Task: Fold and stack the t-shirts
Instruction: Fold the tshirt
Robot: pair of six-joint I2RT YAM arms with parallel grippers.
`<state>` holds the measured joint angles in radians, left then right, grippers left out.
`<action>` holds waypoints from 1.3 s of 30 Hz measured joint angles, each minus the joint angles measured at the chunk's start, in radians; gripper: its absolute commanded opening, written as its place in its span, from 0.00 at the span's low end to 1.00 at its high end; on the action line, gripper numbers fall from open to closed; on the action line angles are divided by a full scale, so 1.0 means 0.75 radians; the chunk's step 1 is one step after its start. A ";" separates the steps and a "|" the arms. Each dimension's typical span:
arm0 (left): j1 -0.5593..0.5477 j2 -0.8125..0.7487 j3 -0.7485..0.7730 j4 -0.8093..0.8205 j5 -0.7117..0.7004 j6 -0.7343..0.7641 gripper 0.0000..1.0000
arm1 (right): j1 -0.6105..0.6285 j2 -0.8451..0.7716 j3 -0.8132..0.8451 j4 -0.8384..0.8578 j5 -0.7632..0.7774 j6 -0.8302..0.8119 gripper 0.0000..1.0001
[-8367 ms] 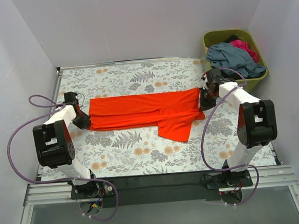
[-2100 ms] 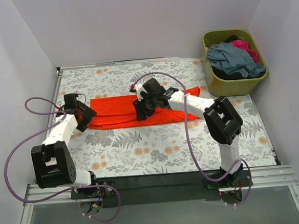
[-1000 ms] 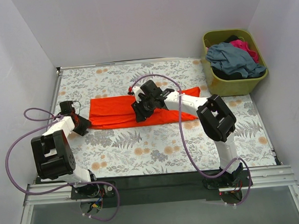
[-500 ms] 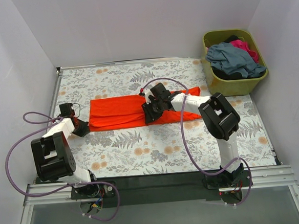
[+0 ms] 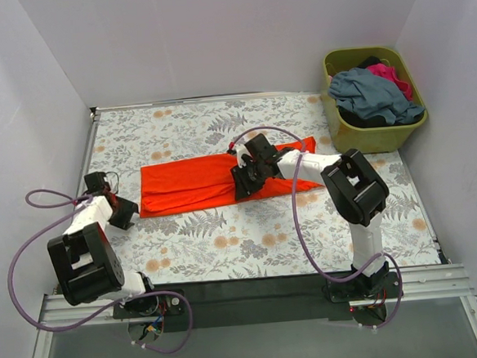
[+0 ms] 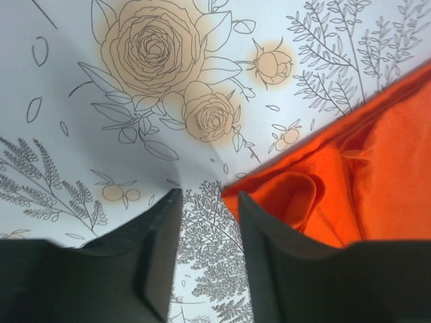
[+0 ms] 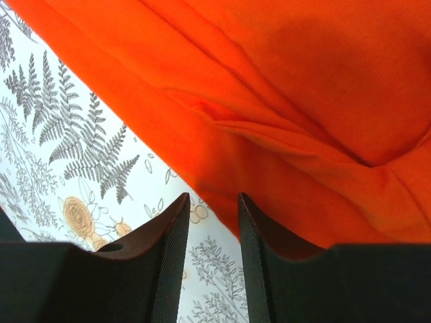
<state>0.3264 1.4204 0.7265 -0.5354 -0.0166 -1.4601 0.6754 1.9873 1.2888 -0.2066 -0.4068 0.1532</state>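
Observation:
The orange-red t-shirt (image 5: 206, 180) lies folded into a long strip across the middle of the flowered table. My left gripper (image 5: 126, 211) is open and empty, just off the shirt's left near corner. In the left wrist view that corner (image 6: 337, 188) lies to the right of the gripper (image 6: 209, 198), and bare table shows between the fingers. My right gripper (image 5: 243, 185) is open over the shirt's near edge at mid-length. In the right wrist view the shirt (image 7: 283, 101) fills the top, and its edge lies just ahead of the open gripper (image 7: 213, 202).
An olive-green basket (image 5: 381, 139) stands at the back right corner, holding a slate grey-blue shirt (image 5: 376, 91), a magenta-pink one (image 5: 392, 75) and a dark one (image 5: 364, 120). White walls close in the table on three sides.
The right gripper has slid to the left along the shirt's near edge. The left arm has moved only a little, staying near the shirt's left end. The shirt has stayed a folded strip.

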 measured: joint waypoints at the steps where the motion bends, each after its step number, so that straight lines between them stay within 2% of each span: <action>1: 0.002 -0.018 0.000 -0.011 0.002 0.009 0.44 | 0.006 -0.002 0.006 -0.013 0.000 -0.002 0.38; 2: 0.004 -0.043 0.000 -0.020 0.004 0.013 0.50 | 0.014 -0.006 0.011 -0.032 0.002 -0.003 0.40; 5: 0.005 -0.146 0.000 -0.044 0.039 0.025 0.55 | 0.037 -0.031 0.018 -0.062 0.012 -0.005 0.42; 9: 0.001 -0.232 0.000 -0.049 0.098 0.028 0.55 | 0.056 -0.104 0.020 -0.092 0.034 -0.003 0.46; 16: -0.070 -0.156 0.000 -0.042 0.171 0.002 0.36 | 0.056 -0.205 0.020 -0.101 0.095 0.000 0.47; 19: -0.130 -0.109 0.004 -0.037 0.178 -0.020 0.31 | 0.054 -0.212 0.020 -0.103 0.115 0.000 0.47; 23: -0.178 -0.045 0.027 -0.023 0.177 -0.038 0.27 | 0.053 -0.213 0.012 -0.110 0.128 0.000 0.47; 31: -0.180 0.040 0.074 -0.002 0.151 -0.054 0.24 | 0.053 -0.213 0.011 -0.111 0.131 -0.004 0.47; 32: -0.180 0.045 0.080 0.001 0.147 -0.054 0.22 | 0.053 -0.213 0.011 -0.111 0.131 -0.004 0.47; 37: -0.180 0.067 0.107 0.019 0.141 -0.062 0.00 | 0.053 -0.213 0.011 -0.111 0.131 -0.004 0.47; 39: -0.180 0.082 0.123 0.022 0.142 -0.062 0.00 | 0.053 -0.213 0.011 -0.111 0.131 -0.005 0.47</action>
<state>0.1913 1.4822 0.8188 -0.5190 0.0898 -1.5066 0.7155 1.8278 1.2972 -0.2901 -0.3084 0.1493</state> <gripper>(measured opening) 0.033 0.466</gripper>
